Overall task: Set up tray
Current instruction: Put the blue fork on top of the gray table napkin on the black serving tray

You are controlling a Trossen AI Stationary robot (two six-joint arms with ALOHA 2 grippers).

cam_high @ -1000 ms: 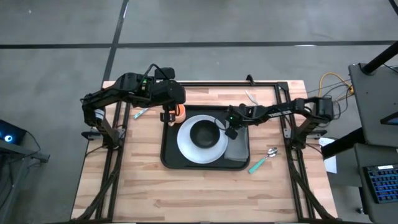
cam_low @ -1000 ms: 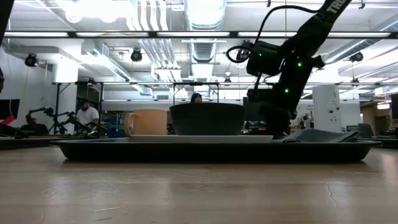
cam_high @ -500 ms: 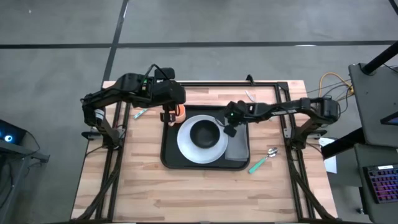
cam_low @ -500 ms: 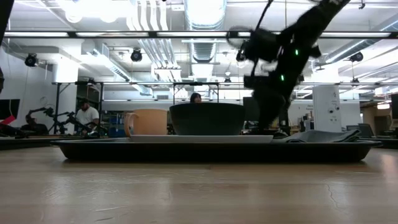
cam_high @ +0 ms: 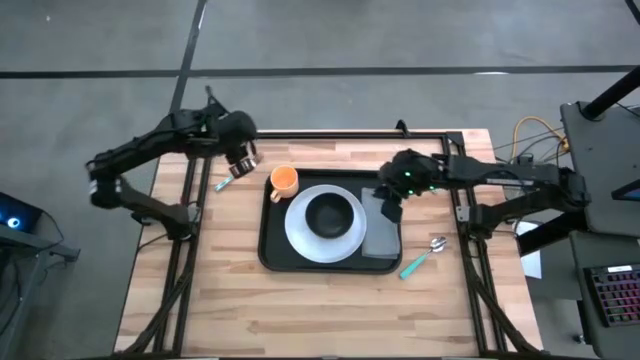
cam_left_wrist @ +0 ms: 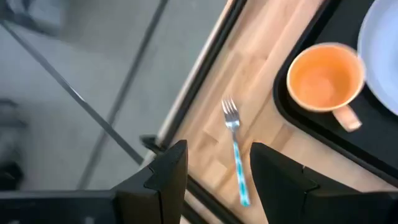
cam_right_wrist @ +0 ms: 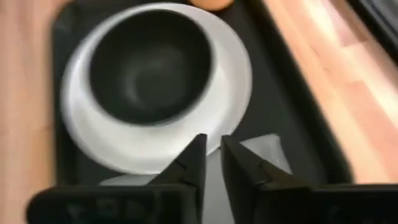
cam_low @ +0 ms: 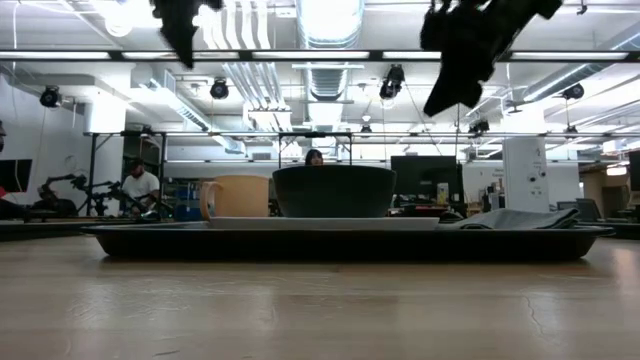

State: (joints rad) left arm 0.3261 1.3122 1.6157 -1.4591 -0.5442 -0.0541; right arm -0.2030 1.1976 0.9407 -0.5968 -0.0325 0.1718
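Note:
The black tray lies in the middle of the table. It carries a white plate with a black bowl on it, an orange cup at its far left corner and a grey napkin lying along its right side. My left gripper hangs open above the fork with the teal handle, which lies on the wood left of the tray. My right gripper hovers high over the napkin's far end, its fingers a narrow gap apart with nothing between them.
A spoon with a teal handle lies on the wood right of the tray. The table's black frame rail runs close behind the fork. In the low view people and equipment stand in the room beyond the table.
My left gripper has swung away from the orange cup toward the table's left edge and now stands over the fork. My right gripper has risen from the napkin. Cup and napkin stay on the tray.

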